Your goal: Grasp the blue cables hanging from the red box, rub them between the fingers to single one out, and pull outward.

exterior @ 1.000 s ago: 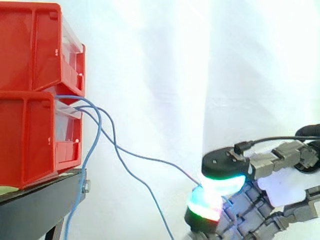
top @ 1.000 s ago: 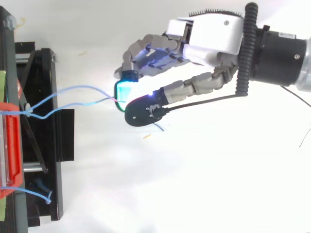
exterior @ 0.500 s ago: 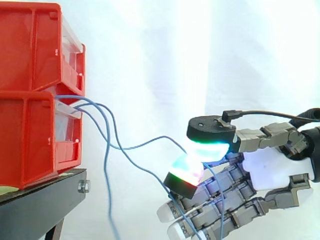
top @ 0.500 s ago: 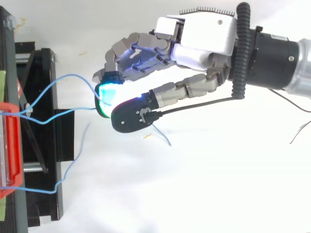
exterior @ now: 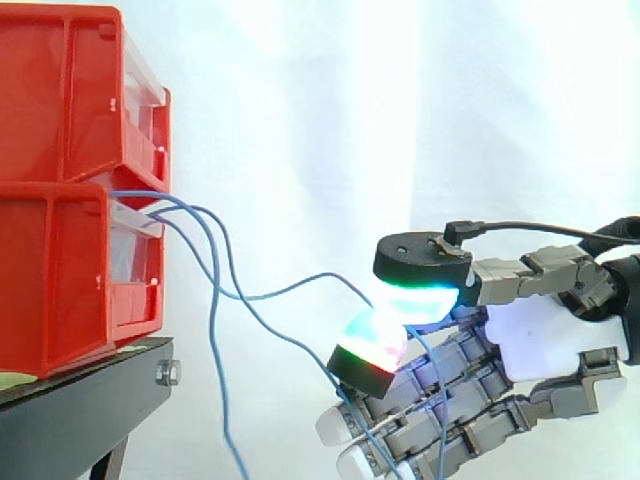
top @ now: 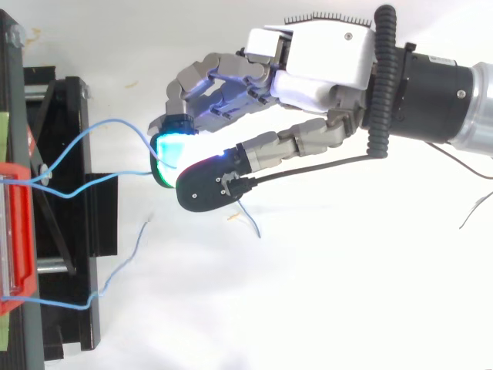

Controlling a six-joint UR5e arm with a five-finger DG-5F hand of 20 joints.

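Two red boxes (exterior: 70,190) are stacked on a black stand (exterior: 80,400) at the left. Blue cables (exterior: 215,290) come out between the boxes and sag to the right. My hand (exterior: 520,340) sits right of the boxes, with its thumb pad and a glowing green and red fingertip (exterior: 370,345) pinched on the blue cables. From above, the hand (top: 308,69) pinches two cable strands (top: 115,127) that run slack from the red box (top: 15,231). A third blue strand (top: 115,270) hangs free below the hand. A loose cable end (top: 248,222) trails behind the thumb.
A white curtain hangs behind everything. The black stand's frame (top: 69,208) reaches out from under the red boxes toward the hand. A small scrap (top: 231,218) lies on the white floor under the thumb.
The hand moved left toward the boxes and rose, so the taut cables went slack and bowed. Over the last half second the hand stayed put; only the free strand swung.
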